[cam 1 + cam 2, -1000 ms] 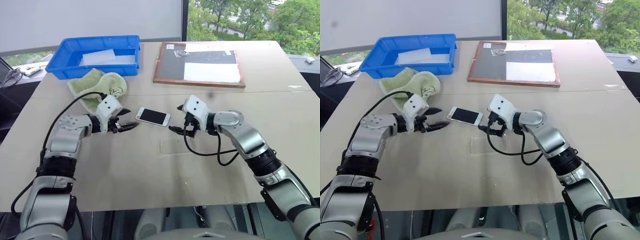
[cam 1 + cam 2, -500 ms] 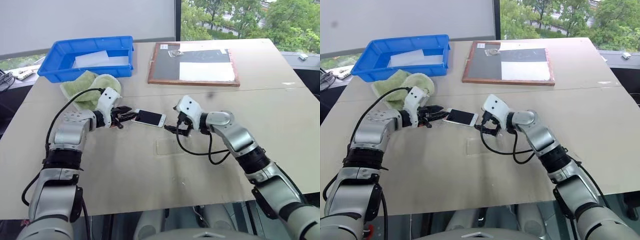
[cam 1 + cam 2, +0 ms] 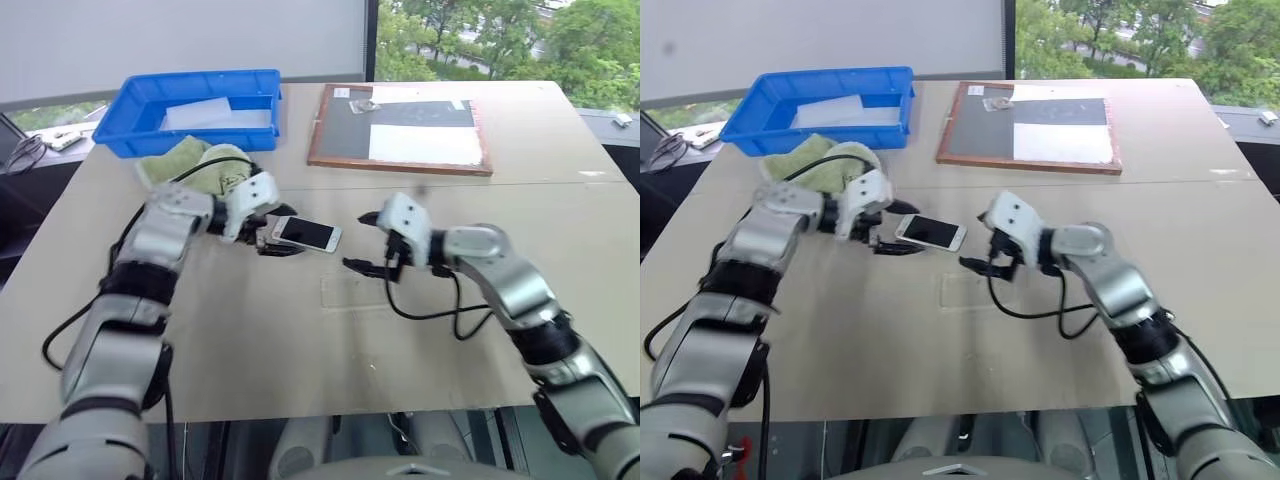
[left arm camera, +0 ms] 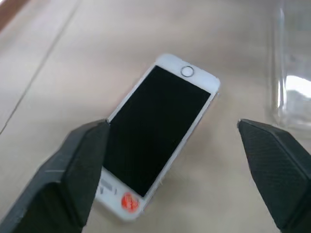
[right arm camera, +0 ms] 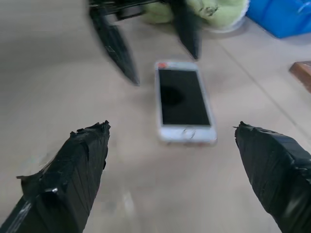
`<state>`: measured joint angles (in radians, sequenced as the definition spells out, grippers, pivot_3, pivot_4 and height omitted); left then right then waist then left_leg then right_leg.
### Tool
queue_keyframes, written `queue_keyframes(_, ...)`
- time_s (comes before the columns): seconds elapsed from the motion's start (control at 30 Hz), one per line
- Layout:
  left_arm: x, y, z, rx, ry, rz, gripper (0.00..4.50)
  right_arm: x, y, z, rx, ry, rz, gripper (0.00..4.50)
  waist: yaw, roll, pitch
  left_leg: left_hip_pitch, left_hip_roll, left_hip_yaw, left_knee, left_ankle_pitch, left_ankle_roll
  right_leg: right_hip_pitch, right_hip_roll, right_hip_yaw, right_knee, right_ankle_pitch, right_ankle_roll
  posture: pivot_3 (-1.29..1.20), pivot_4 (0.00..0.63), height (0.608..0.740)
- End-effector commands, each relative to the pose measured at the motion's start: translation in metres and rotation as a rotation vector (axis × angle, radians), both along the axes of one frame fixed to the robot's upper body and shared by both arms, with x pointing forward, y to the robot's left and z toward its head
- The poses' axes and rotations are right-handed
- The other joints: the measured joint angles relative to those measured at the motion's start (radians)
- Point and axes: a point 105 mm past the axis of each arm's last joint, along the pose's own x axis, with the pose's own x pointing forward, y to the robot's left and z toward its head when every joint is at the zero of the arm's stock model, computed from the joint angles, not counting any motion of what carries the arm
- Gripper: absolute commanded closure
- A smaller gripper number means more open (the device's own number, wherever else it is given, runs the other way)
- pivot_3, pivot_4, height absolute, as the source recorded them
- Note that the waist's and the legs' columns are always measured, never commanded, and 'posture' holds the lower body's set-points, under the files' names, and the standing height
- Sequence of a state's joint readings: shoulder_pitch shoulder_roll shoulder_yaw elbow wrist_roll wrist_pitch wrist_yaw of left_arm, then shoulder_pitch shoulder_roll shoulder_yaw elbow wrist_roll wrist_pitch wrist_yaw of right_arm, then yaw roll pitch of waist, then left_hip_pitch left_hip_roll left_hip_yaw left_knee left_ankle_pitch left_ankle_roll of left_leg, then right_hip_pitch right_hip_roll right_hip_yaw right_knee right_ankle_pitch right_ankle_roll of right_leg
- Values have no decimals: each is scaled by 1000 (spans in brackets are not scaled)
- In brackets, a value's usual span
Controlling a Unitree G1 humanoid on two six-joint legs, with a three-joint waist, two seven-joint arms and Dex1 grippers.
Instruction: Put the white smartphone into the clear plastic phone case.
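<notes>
Working on a wide pale table (image 3: pixel 300 360). Far back, well clear of the job: a wood-framed board (image 3: pixel 400 125), a blue bin (image 3: pixel 200 105) and, nearer, a green cloth (image 3: pixel 190 165).

Left gripper (image 3: pixel 283 232): fully spread and holding nothing, with its 2 fingers straddling the left end of the white smartphone (image 3: pixel 306 233). Cannot tell whether either finger touches it. Right gripper (image 3: pixel 362 241): also spread wide and empty, facing the phone's other end with a clear gap between.

Clear plastic phone case (image 3: pixel 350 292): flat on the table just in front of the phone and a little to its right, apart from it, barely more than a glossy outline. Phone: flat, screen up, lying at a slant to the case.

Biggest risk, as judged from here: closing the left fingers on such a thin, flat, slick body. Likely to pinch only the rounded edges and squirt the phone out, or skid it toward the right gripper.

Next: missing the case. Nearly invisible and light, so easy to nudge away with a finger or with the phone's own corner.

Smaller: entering skewed and leaving 1 corner proud of the rim.

Smallest: snagging the loose cable under the right wrist on the case.
</notes>
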<state>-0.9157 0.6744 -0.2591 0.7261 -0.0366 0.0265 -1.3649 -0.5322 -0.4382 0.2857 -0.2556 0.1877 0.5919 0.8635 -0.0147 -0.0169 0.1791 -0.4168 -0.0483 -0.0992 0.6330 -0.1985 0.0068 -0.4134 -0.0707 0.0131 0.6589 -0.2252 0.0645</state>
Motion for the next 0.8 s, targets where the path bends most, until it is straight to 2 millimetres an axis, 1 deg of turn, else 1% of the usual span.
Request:
queue_keyframes(0.03,12,-3,3,109,-33,-58,16,-19,-16,25,45,-48,-4,0,-2,-1,1,0,0,0,0,0,0,0,0,0,0,0,0,0,150,740)
queue_keyframes(0.2,19,-6,-5,226,-18,-93,16,-39,-38,25,54,-22,-65,0,-23,-2,1,0,0,1,0,0,0,0,0,0,0,-1,1,0,150,740)
queue_keyframes(0.27,16,-3,-16,284,25,-102,16,-46,-44,25,65,-15,-93,0,-23,-2,1,-1,0,0,0,0,0,0,0,0,0,-1,2,0,150,740)
queue_keyframes(0.4,7,5,-32,317,131,-107,16,-51,-46,26,83,-16,-137,0,-28,-2,0,0,0,1,1,0,1,0,0,1,1,-3,5,0,150,740)
queue_keyframes(0.43,7,7,-33,321,136,-99,16,-51,-44,26,86,-16,-145,0,-28,-2,0,1,1,1,1,0,1,0,0,1,1,-3,6,0,150,740)
queue_keyframes(0.47,2,8,-34,299,188,-110,16,-52,-44,27,92,-16,-156,0,-28,-2,0,2,1,1,1,0,1,1,0,1,2,-4,6,0,150,740)
queue_keyframes(0.53,-2,9,-32,253,233,-113,16,-54,-44,29,99,-18,-169,0,-26,-2,0,1,2,0,1,0,1,1,0,0,2,-4,6,0,150,740)
queue_keyframes(0.6,-3,15,-32,277,230,-112,16,-55,-46,28,102,-16,-179,0,-27,-2,0,1,2,1,1,0,1,1,0,1,2,-4,6,0,150,740)
queue_keyframes(0.67,3,19,-35,308,178,-65,16,-55,-48,25,98,-11,-188,0,-27,-2,0,0,1,1,1,0,1,1,0,1,1,-4,6,0,150,740)
queue_keyframes(0.73,6,23,-39,333,148,-39,525,-54,-48,22,92,-8,-197,0,-27,-3,0,1,1,1,1,0,1,1,0,1,1,-3,6,0,150,740)
queue_keyframes(0.77,4,22,-40,322,161,-41,769,-53,-47,21,91,-9,-201,0,-28,-3,0,1,1,1,1,0,1,1,0,1,2,-3,6,0,150,740)
queue_keyframes(0.8,3,21,-40,307,176,-49,1220,-52,-47,21,91,-10,-204,0,-28,-2,0,2,2,1,1,0,1,1,0,1,2,-4,6,0,150,740)
